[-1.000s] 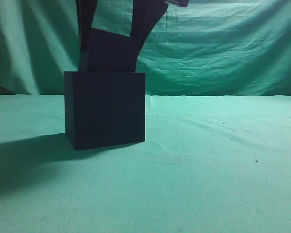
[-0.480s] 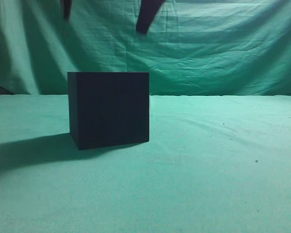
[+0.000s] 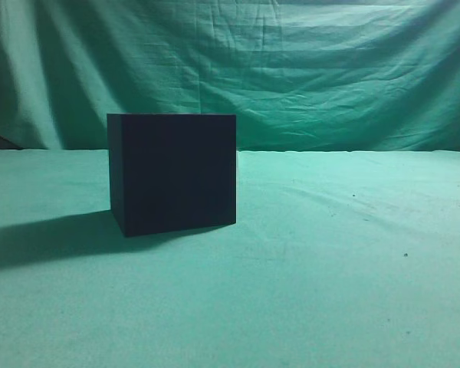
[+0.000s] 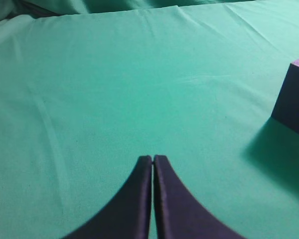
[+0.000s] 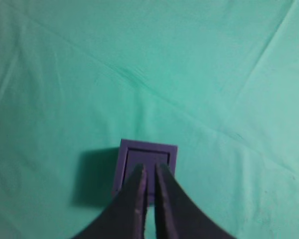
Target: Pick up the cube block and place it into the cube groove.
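Tools (image 5: 149, 172) (image 4: 153, 159) closed, right one high above cube groove (image 5: 147, 167).

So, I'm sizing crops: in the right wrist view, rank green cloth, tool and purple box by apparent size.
1. Green cloth.
2. Right tool, though it's merely nearest the camera.
3. Purple box, partly hidden behind it.

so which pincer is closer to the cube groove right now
Right. The right pincer hangs directly above the cube groove, nearly shut. The left pincer is off to one side over bare cloth, with the groove at its view's right edge.
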### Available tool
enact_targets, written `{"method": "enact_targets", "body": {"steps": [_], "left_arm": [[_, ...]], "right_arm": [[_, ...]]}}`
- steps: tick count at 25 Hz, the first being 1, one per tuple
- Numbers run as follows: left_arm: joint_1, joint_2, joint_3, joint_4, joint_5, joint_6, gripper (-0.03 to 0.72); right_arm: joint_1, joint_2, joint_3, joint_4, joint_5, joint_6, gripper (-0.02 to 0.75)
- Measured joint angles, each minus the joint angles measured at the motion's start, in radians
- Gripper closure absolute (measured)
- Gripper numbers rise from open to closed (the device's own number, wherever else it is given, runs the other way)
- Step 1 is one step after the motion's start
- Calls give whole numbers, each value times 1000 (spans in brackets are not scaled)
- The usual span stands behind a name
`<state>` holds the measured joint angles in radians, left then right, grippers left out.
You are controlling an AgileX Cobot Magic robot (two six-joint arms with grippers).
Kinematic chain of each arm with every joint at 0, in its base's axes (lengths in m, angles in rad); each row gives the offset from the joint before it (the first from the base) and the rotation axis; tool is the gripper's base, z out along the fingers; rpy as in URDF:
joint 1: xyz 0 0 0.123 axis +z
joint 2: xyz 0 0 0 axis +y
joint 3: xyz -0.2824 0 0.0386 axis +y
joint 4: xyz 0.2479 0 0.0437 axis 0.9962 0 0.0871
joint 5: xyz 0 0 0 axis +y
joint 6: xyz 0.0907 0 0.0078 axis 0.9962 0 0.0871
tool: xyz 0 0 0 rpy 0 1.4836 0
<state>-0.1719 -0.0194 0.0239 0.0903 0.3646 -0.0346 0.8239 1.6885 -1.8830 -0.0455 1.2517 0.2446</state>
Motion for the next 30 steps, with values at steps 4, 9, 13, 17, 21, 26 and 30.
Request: {"method": "enact_targets", "body": {"steps": [4, 9, 13, 17, 21, 26, 30], "left_arm": [[0, 0, 0, 0, 0, 0, 688], [0, 0, 0, 0, 0, 0, 688], [0, 0, 0, 0, 0, 0, 688], [0, 0, 0, 0, 0, 0, 688], [0, 0, 0, 0, 0, 0, 688], [0, 0, 0, 0, 0, 0, 688], [0, 0, 0, 0, 0, 0, 688]], "right_arm": [[0, -177, 152, -4, 4, -5, 738], [0, -391, 396, -13, 10, -5, 738], [0, -554, 612, -15, 7, -7, 738], [0, -724, 794, -11, -89, -7, 738], [0, -872, 878, -11, -111, -7, 738], [0, -982, 887, -11, -69, -72, 738], [0, -1021, 889, -11, -110, -193, 738]]}}
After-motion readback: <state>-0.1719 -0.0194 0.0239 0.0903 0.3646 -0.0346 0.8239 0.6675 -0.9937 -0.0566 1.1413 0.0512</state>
